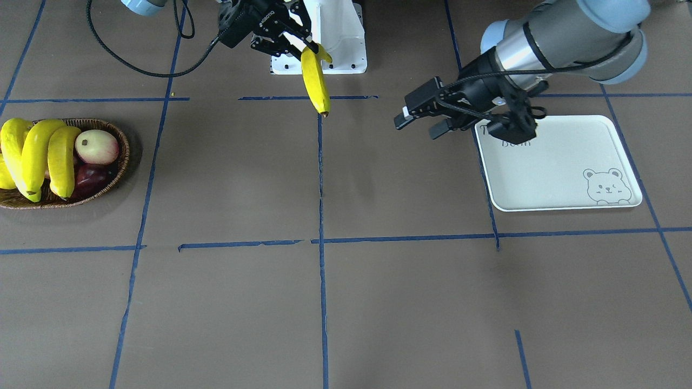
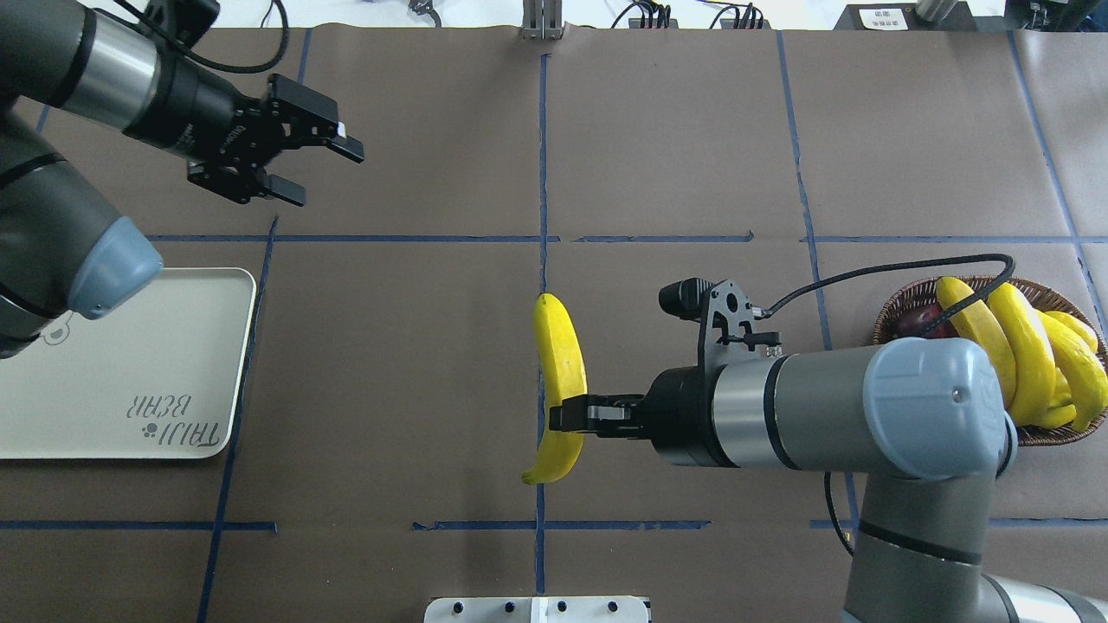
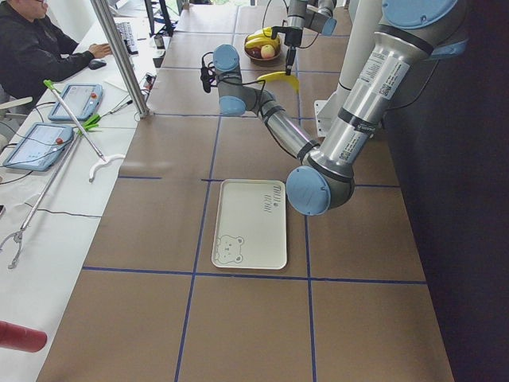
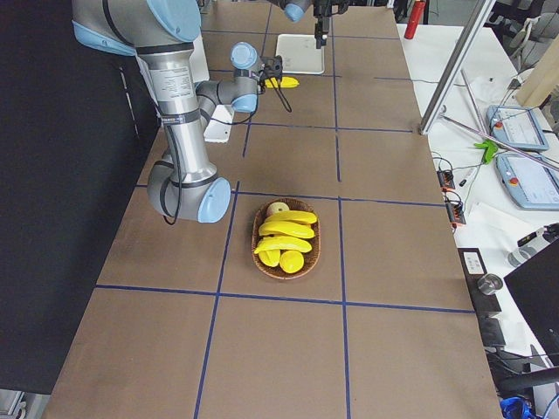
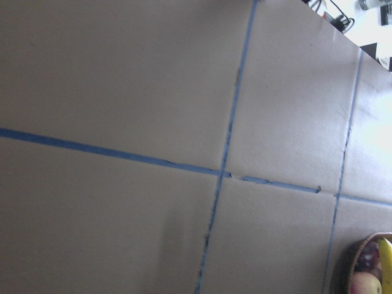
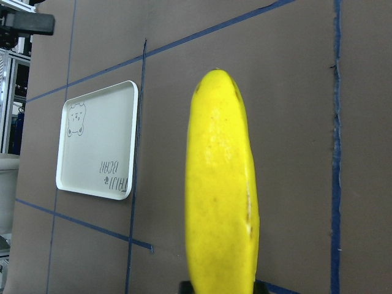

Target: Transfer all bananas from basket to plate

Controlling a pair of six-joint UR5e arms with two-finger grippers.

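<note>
Held banana point(image 6: 220, 184): fills the right wrist view, one end in the jaws at the frame's bottom; off-white bear tray point(image 6: 98, 141) lies well apart on the brown desk point(image 6: 294, 73).

Overhead view: right gripper point(image 2: 563, 414), jaws clamped across the held banana's robot-side half, over the middle blue tape line point(image 2: 543, 173). Left gripper point(image 2: 322, 173), jaws spread wide, gripping nothing, beyond the tray's far corner. Wicker basket point(image 2: 885, 316) at the right edge.

Front-facing view: held banana hangs tip-down, well apart from basket and tray. Basket bananas point(image 1: 35, 151): three long ones, possibly a fourth cut by the frame edge. Pink-cream fruit point(image 1: 96, 147) and dark red fruit point(image 1: 89, 178) beside them.
</note>
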